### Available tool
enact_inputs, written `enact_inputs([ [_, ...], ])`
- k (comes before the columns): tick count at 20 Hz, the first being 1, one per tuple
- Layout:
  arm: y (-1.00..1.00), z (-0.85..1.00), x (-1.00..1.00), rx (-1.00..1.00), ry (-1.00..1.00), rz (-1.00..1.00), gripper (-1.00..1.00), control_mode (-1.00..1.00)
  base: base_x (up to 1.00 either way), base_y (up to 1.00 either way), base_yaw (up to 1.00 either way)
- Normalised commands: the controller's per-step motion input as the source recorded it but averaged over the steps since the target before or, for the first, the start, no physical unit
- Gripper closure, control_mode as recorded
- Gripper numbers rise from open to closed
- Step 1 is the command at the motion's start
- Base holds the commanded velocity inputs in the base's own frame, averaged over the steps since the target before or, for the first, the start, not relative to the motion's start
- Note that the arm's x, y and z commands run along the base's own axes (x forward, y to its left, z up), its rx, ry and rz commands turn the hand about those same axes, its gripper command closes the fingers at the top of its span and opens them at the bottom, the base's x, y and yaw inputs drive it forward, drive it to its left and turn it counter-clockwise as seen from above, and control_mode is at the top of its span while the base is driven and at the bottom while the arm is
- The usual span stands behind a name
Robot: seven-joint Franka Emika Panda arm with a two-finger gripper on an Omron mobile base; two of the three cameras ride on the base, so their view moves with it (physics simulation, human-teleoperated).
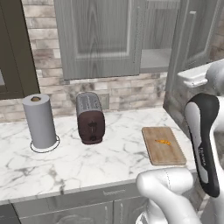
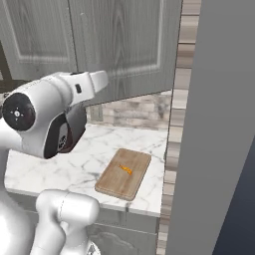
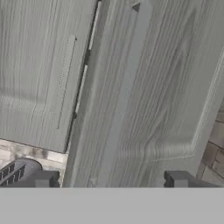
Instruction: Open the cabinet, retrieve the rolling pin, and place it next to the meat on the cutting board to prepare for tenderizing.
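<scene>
The cabinet (image 1: 100, 39) is mounted at twelve o'clock above the marble counter (image 1: 78, 162). Its right door (image 1: 192, 57) is seen swung outward at two o'clock in the left base view, and a grey shelf (image 1: 155, 59) is exposed behind it. The rolling pin cannot be made out on the part of the shelf that is visible.

In the hand view the gripper (image 3: 113, 180) is held with its two tips spread wide apart and nothing between them, facing the door's thin bar handle (image 3: 124, 94).

The opening step is judged to be done or nearly so. For a clean reach, the hand should be drawn clear of the door edge before it is aimed into the shelf, so the door is not knocked shut.

The cutting board (image 1: 163, 145) lies at four o'clock on the counter, with the meat (image 1: 162, 141) near its middle. A toaster (image 1: 90, 117) and a paper towel roll (image 1: 40, 121) stand toward nine o'clock, well apart from the board.
</scene>
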Motion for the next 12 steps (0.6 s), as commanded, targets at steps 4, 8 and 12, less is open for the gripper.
enact_inputs([
  [4, 0.89, -0.02, -0.76, -0.19, -0.06, 0.02, -1.0, -1.0, 0.0, 0.0, 0.0],
  [8, 1.0, -0.04, -0.41, -0.25, -0.03, 0.0, -1.0, -1.0, 0.0, 0.0, 0.0],
  [12, 0.89, -0.19, 0.06, -0.22, -0.03, -0.02, -1.0, -1.0, 0.0, 0.0, 0.0],
])
